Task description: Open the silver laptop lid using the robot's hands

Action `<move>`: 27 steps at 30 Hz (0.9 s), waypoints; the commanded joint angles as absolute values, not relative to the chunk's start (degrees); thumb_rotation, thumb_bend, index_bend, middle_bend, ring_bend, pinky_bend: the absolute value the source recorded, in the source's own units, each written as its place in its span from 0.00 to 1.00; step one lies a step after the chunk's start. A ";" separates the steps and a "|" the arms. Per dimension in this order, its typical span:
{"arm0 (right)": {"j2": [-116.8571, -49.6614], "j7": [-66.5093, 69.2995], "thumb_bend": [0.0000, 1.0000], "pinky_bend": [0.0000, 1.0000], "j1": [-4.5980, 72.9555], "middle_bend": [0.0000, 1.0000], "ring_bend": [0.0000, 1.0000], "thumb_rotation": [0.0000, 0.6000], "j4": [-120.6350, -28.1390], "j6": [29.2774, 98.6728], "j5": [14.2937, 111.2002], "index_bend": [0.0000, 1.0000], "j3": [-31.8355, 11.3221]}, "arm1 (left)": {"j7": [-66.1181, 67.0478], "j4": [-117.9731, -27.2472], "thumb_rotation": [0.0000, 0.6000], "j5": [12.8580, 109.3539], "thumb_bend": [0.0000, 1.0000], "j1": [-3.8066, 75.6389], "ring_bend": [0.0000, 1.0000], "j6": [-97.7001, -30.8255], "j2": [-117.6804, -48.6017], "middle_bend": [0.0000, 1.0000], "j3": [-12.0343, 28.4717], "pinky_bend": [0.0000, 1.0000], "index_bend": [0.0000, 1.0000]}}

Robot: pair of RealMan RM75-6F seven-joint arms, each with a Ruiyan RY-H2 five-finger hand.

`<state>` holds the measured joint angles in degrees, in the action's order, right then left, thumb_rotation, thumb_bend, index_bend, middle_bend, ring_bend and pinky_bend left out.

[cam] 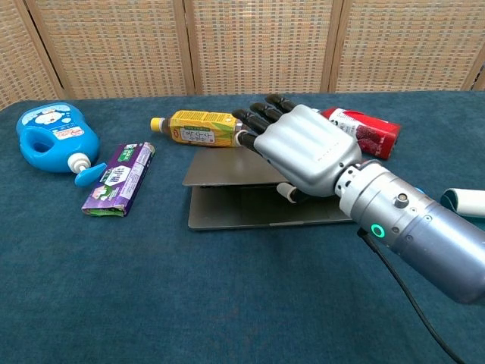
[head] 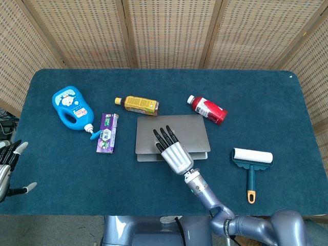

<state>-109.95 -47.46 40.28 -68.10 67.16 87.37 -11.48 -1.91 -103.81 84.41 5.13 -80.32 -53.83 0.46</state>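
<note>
The silver laptop lies mid-table, partly open. Its lid (head: 148,130) (cam: 216,171) is tilted up at the front, over the base (head: 148,157) (cam: 250,211). My right hand (head: 174,154) (cam: 303,152) lies over the lid's front right part. Its fingers stretch flat along the top, and its thumb shows under the lid's front edge, above the base. My left hand (head: 7,169) hangs off the table's left edge with its fingers apart and nothing in it; only the head view shows it.
A yellow bottle (head: 139,105) (cam: 197,127) and a red bottle (head: 207,110) (cam: 371,135) lie just behind the laptop. A purple pack (head: 107,133) and a blue detergent jug (head: 72,108) lie to the left. A lint roller (head: 251,161) lies to the right.
</note>
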 commanded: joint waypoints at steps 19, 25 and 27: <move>-112.29 -42.08 0.64 0.05 45.80 0.11 0.04 1.00 -64.69 66.03 77.40 0.23 -22.27 | 1.01 -102.27 1.00 82.53 0.00 8.13 0.00 -75.77 -55.11 0.00 1.19 0.00 0.00; -110.94 -42.52 0.64 0.05 45.80 0.11 0.05 1.00 -67.87 63.94 72.39 0.24 -23.13 | -0.71 -97.53 1.00 88.37 0.00 14.83 0.00 -68.53 -57.99 0.00 1.34 0.00 0.00; -110.57 -42.62 0.64 0.05 46.03 0.11 0.05 1.00 -68.10 64.01 72.16 0.24 -22.96 | -3.95 -95.20 1.00 91.08 0.01 17.26 0.00 -66.46 -59.03 0.00 1.25 0.00 0.00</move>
